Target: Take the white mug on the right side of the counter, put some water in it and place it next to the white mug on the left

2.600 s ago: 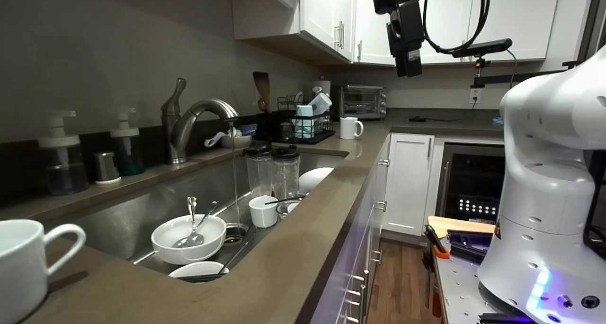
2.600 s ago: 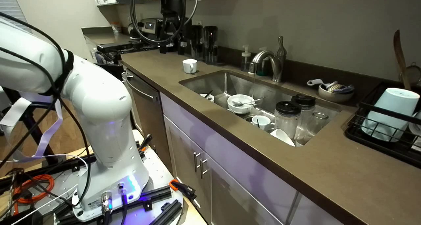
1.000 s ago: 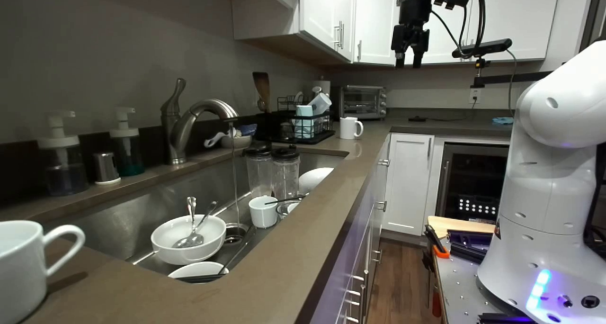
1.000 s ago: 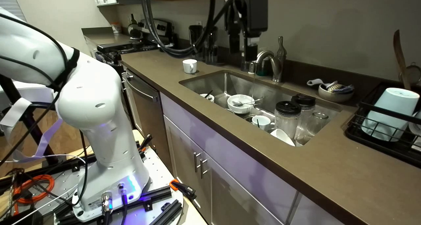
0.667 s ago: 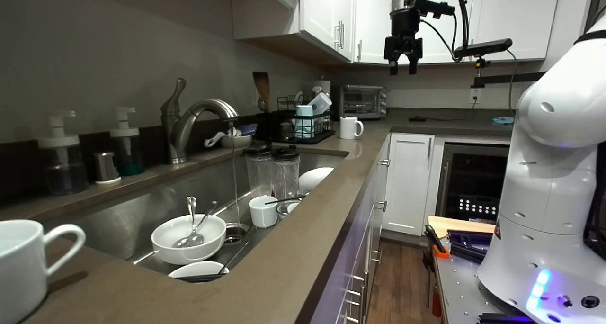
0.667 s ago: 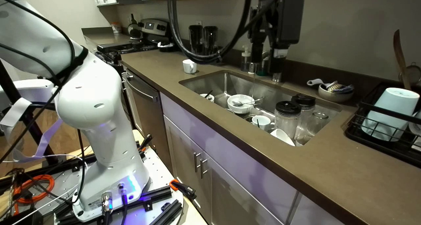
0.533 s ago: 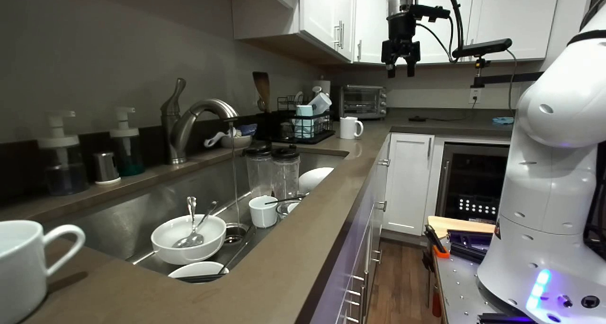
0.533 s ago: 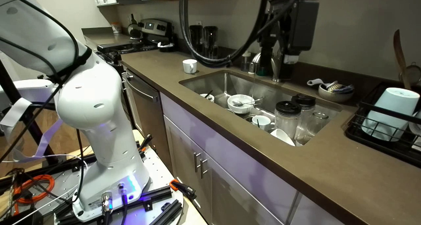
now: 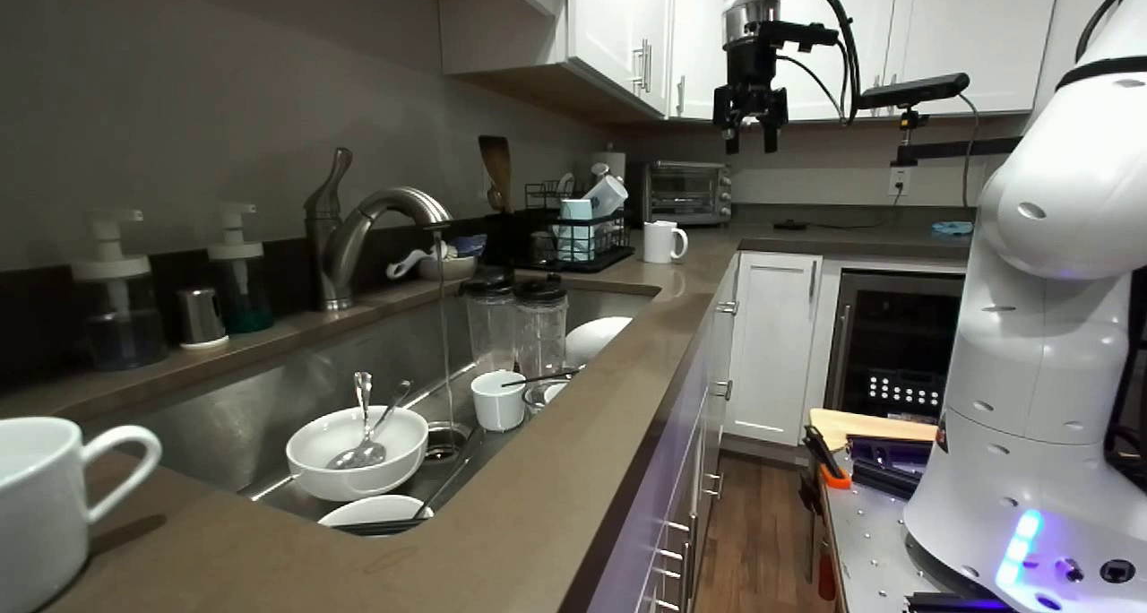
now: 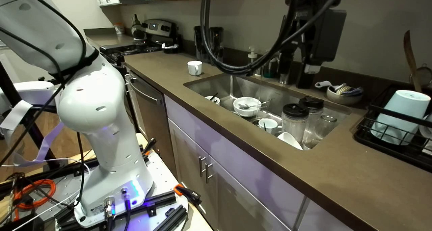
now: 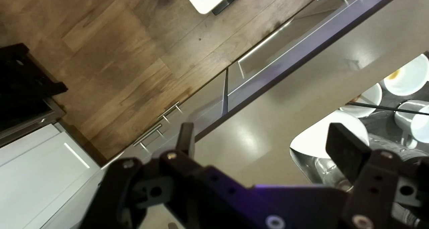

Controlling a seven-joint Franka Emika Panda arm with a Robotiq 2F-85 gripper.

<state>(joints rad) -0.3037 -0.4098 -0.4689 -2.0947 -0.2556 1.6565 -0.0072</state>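
While wht mug point(image 9: 659, 243) nr rack point(image 9: 606, 262), wide-jawed gripper point(image 9: 751, 142) abv counter point(image 9: 556, 470)

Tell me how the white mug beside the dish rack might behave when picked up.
The white mug looks ceramic, so it's probably stiff and could chip if dropped. Its smooth-looking side may slip in a loose grip. It stands upright on the counter, so it likely won't roll, though a high push might tip it.
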